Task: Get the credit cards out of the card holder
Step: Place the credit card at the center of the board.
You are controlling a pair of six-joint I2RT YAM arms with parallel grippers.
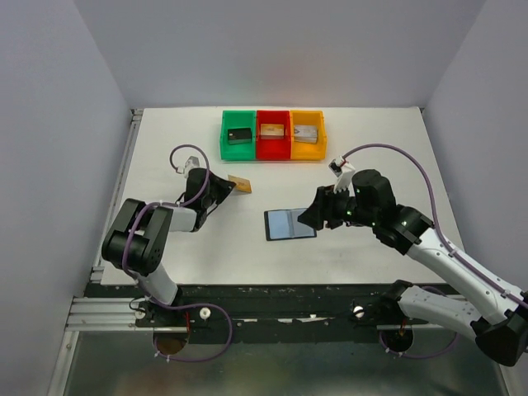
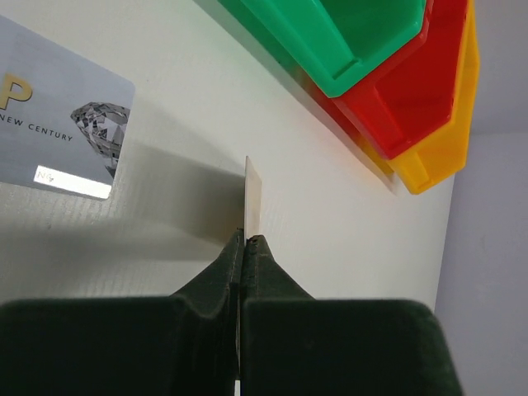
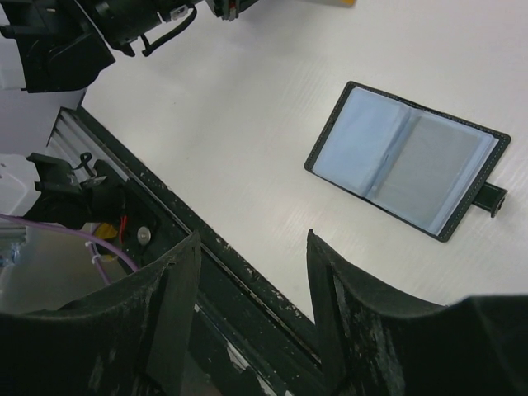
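The card holder (image 1: 289, 223) lies open on the table, its blue-grey lining up, and fills the upper right of the right wrist view (image 3: 408, 161). My right gripper (image 1: 308, 216) hovers at its right edge, jaws open and empty (image 3: 252, 236). My left gripper (image 1: 228, 187) is shut on a tan credit card (image 1: 241, 183), which the left wrist view shows edge-on (image 2: 253, 198) sticking out past the pinched fingertips (image 2: 245, 238). A silver-grey credit card (image 2: 58, 140) with a diamond print lies flat on the table to the left of that gripper.
Green (image 1: 238, 134), red (image 1: 273, 134) and yellow (image 1: 307, 134) bins stand in a row at the back, each with a small block inside. The table's dark front rail (image 3: 206, 247) runs along the near edge. Grey walls close in both sides.
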